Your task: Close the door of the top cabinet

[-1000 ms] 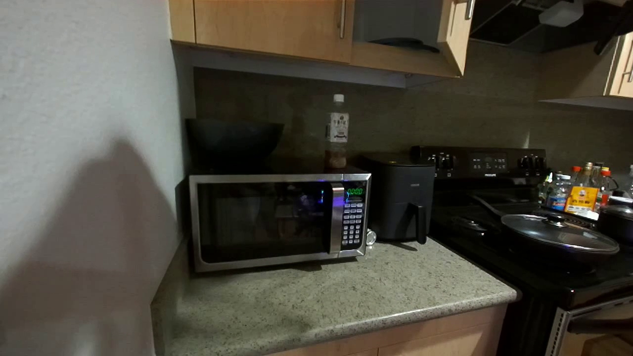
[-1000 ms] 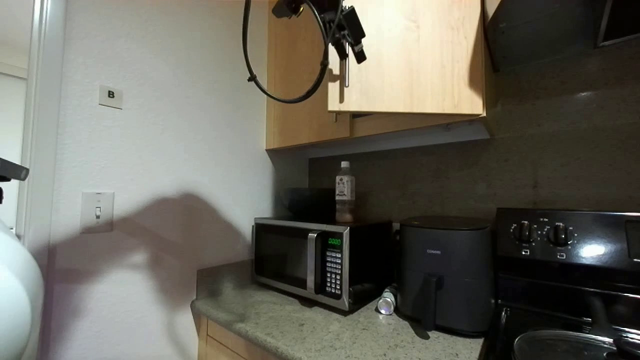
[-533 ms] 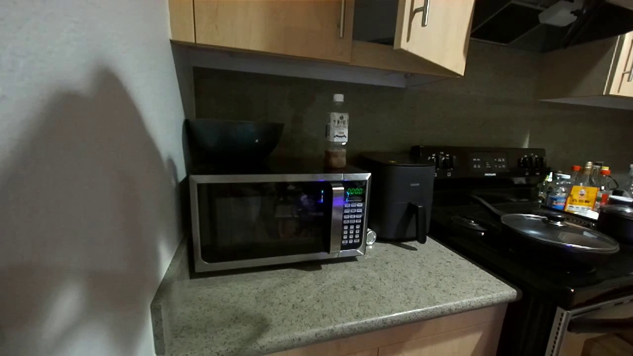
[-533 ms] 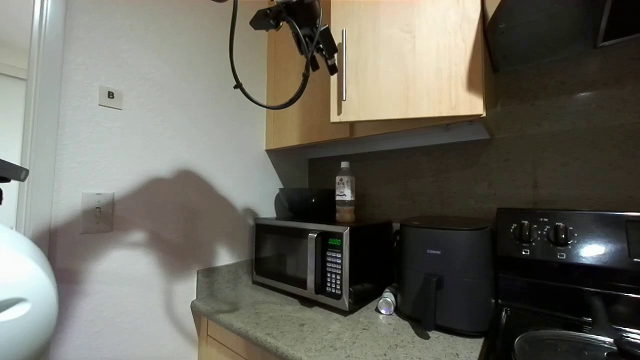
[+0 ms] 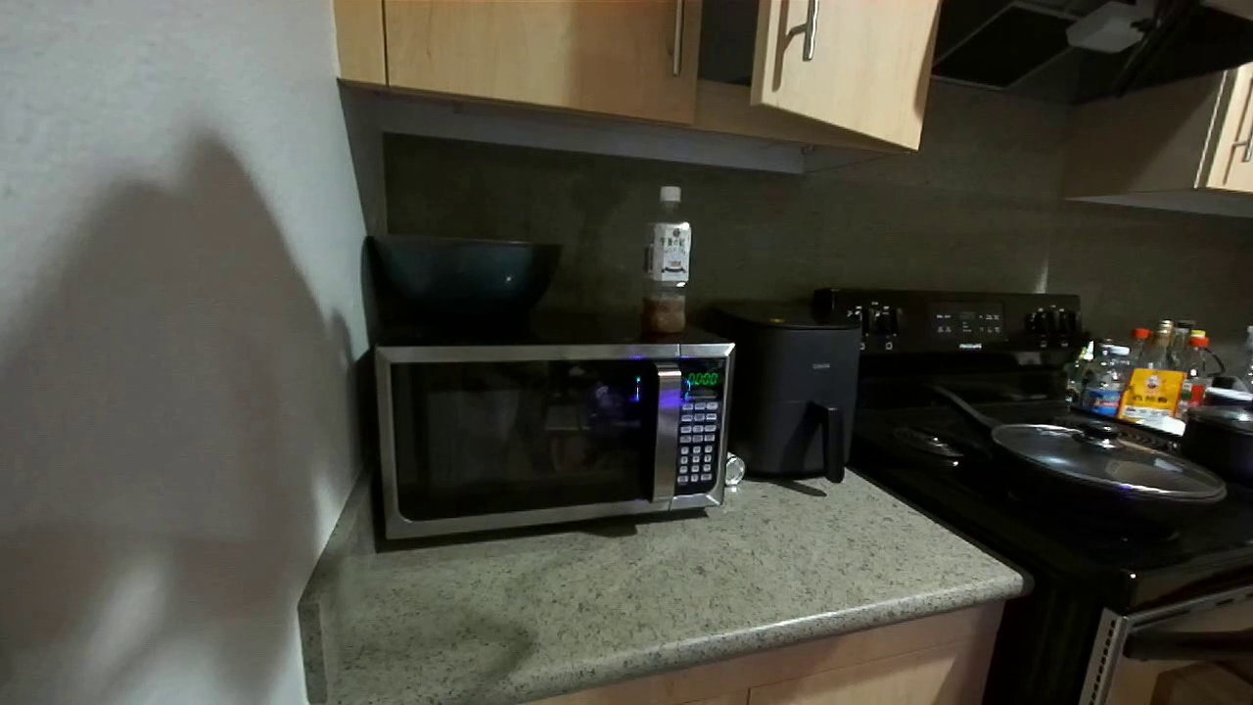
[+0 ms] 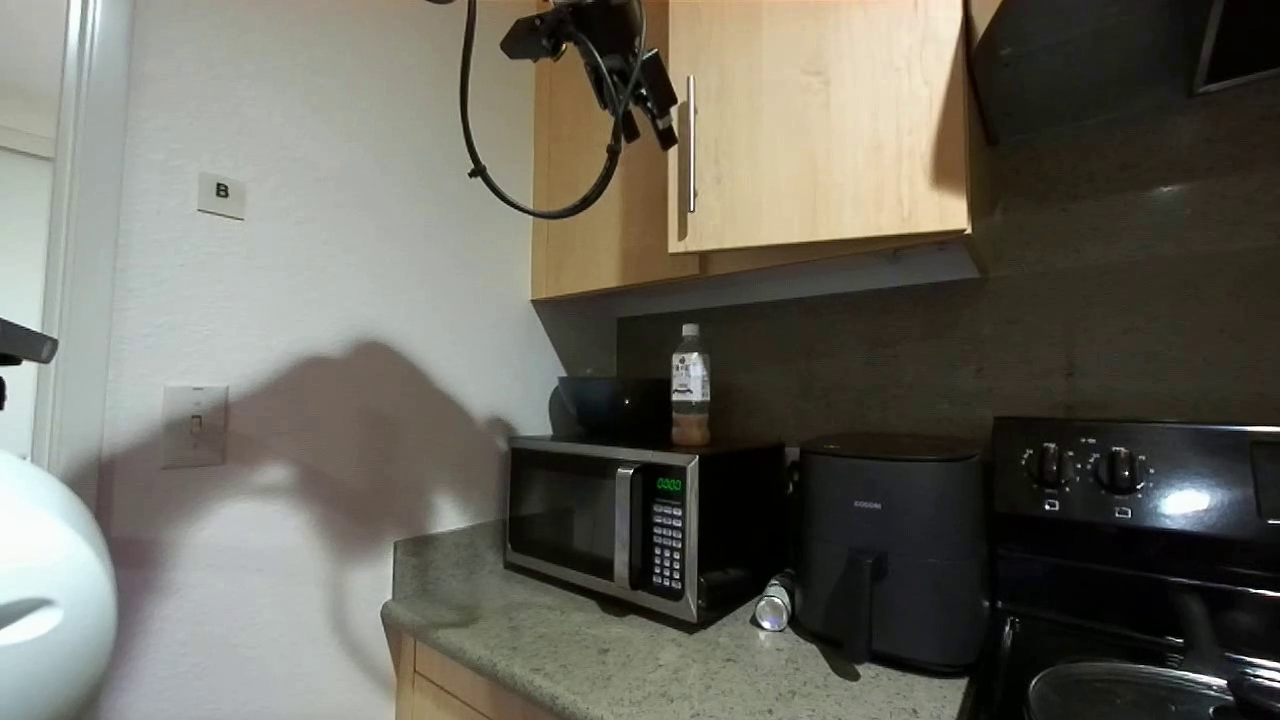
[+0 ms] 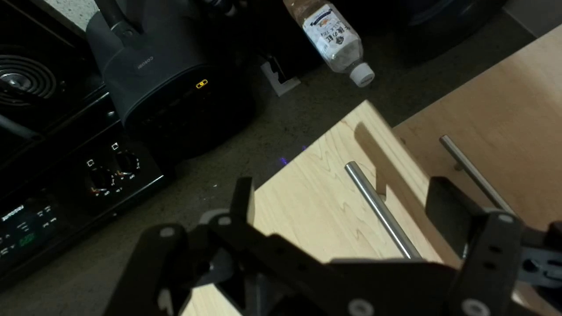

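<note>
The door [image 5: 861,69] of the top cabinet [image 5: 744,111] stands partly open, hinged on the stove side. It shows broadly in an exterior view [image 6: 820,120] and in the wrist view [image 7: 307,197]. Its silver bar handle [image 6: 691,145] is near the free edge. It also shows in the wrist view [image 7: 382,210]. My gripper [image 6: 650,135] hangs just beside the handle, in front of the cabinet. In the wrist view my gripper [image 7: 347,202] has its fingers wide apart with nothing held; door and handle appear between them. Contact with the door cannot be told.
The wider neighbouring door [image 5: 529,59] is shut, with its own handle [image 7: 478,175]. Below are a microwave [image 5: 548,441] bearing a bottle [image 5: 670,255] and dark bowl [image 5: 465,274], an air fryer [image 6: 890,550], and a stove [image 5: 979,392]. A wall [image 6: 350,250] stands beside the cabinet.
The door has swung from wide open toward the cabinet and still moved over the last half second. My gripper shifted away from the handle earlier, then stayed nearly still.
</note>
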Robot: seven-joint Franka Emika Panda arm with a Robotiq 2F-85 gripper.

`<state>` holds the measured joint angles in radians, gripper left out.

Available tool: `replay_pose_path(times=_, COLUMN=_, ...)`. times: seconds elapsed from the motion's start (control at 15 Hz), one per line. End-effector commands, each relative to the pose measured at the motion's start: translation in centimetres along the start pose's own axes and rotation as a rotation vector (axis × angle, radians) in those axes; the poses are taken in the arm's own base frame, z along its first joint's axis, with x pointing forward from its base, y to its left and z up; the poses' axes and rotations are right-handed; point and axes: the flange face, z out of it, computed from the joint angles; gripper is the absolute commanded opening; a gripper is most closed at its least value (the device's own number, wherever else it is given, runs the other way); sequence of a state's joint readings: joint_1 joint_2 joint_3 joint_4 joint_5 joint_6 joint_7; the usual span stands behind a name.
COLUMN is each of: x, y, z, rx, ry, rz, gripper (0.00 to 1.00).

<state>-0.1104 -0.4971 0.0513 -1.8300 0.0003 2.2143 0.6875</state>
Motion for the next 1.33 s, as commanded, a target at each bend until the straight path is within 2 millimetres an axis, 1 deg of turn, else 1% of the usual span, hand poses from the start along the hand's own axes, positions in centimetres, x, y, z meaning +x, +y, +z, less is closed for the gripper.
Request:
replay_pose_path(times=0.0, x=0.1, y=0.0, z=0.0, rx=0.000, ry=-0.001, rz=0.000, gripper=1.00)
replay_pose_path(times=0.07, x=0.1, y=0.0, z=0.0, rx=0.000, ry=-0.001, rz=0.000, gripper=1.00)
replay_pose_path(times=0.2, x=0.5, y=-0.8, z=0.7, rx=-0.013, ry=-0.001, rz=-0.027, gripper=1.00)
replay_pose_path(times=0.53, x=1.2, y=-3.3, z=2.3, rx=-0.013, ry=-0.028, rz=-0.063, gripper=1.00)
replay_pose_path(times=0.67, x=1.5, y=-3.7, z=3.0, rx=-0.012, ry=-0.037, rz=-0.064, gripper=1.00)
replay_pose_path(times=1.0, x=1.5, y=-3.6, z=3.4, rx=-0.005, ry=-0.031, rz=-0.032, gripper=1.00)
replay_pose_path(times=1.27, x=1.6, y=-3.6, z=3.4, rx=-0.004, ry=-0.030, rz=-0.032, gripper=1.00)
